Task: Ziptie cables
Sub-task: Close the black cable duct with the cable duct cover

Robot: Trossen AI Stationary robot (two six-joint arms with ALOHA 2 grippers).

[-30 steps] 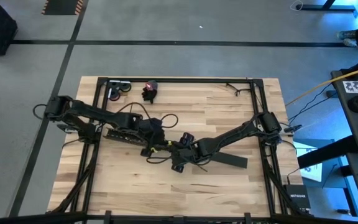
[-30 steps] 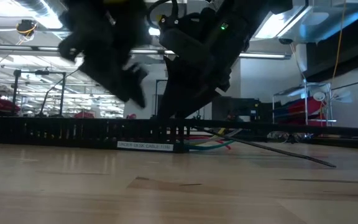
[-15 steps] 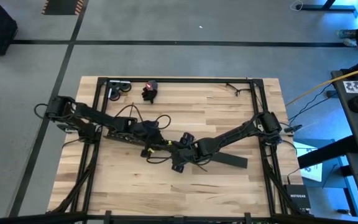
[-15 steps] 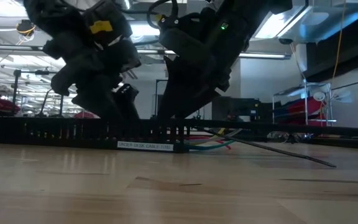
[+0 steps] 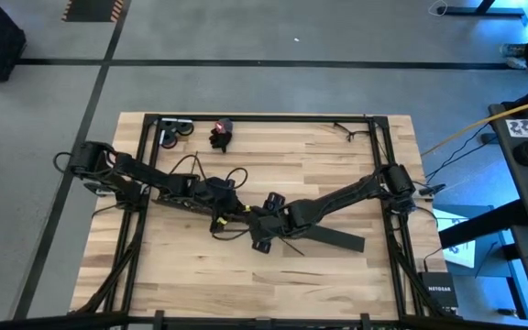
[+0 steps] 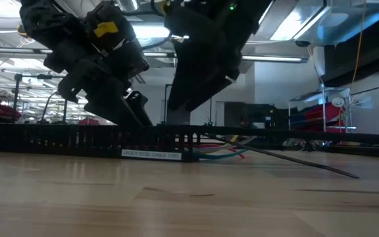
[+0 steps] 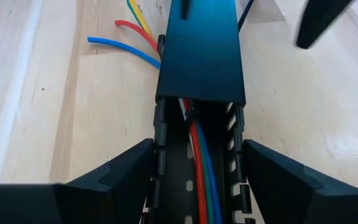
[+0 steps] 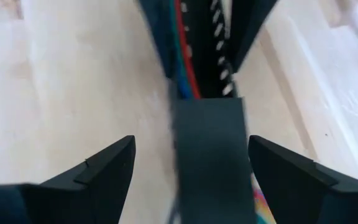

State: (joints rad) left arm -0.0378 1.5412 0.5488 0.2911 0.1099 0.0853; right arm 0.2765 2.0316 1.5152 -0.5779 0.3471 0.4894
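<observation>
cables [image 7: 199, 165]: being judged light, limp, best taken at the bundled run | duct [image 7: 197, 56]: being straddled | left gripper [image 7: 197, 180]: duct being held by its sides | right gripper [image 8: 188, 171]: fingers being held apart, nothing grasped

Two dark arms work over one wooden table [image 5: 337, 266]: the left gripper [image 5: 230, 203] at about nine o'clock of centre, the right gripper [image 5: 262, 223] just beside it at centre. One slotted black bar [image 7: 194, 180] holds one bundle of cables [image 7: 201, 168]; four loose ends show beyond it: one blue, one red, one yellow, one green. One flat black cover [image 7: 199, 53] sits on the bar.
</observation>
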